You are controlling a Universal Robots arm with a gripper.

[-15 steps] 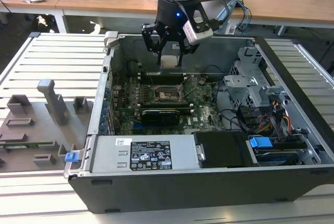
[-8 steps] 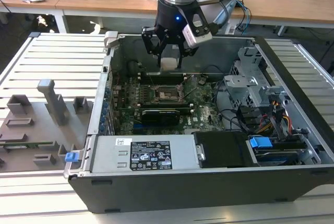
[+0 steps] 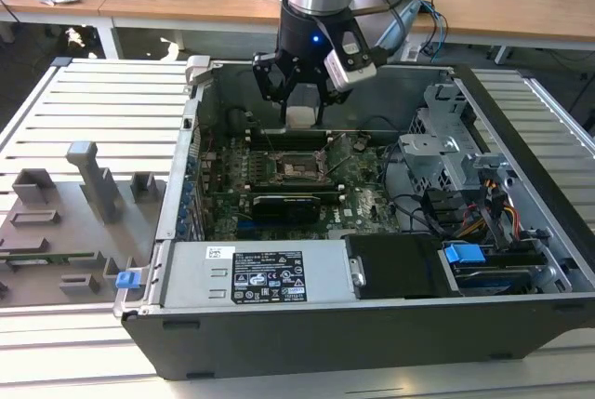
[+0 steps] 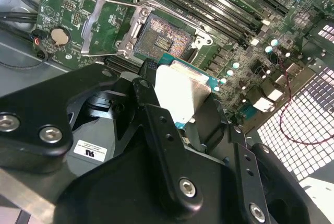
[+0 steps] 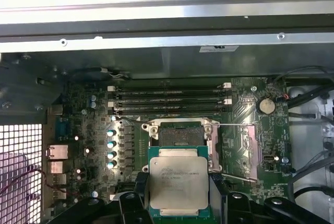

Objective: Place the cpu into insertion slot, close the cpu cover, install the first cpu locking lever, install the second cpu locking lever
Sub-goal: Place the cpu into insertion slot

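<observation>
Two black fingers (image 5: pixel 217 188) clamp the cpu (image 5: pixel 178 185) between them, its silvery top showing, above the motherboard (image 5: pixel 245 104) near the open insertion slot (image 5: pixel 181 134); the cpu cover (image 5: pixel 239 143) lies swung aside.

end effector (image 5: pixel 178 195) grips cpu (image 5: pixel 178 182) | insertion slot (image 5: pixel 181 134) uncovered, near cpu

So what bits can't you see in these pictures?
- Underside of the chip: it faces away in both wrist views.
- One edge of the chip: in the first wrist view, covered by the pincer and cut off by the picture's edge.
- Part of the slot: in the first wrist view, behind the chip.
- Inside of the slot: in the exterior view, too small to make out.
</observation>
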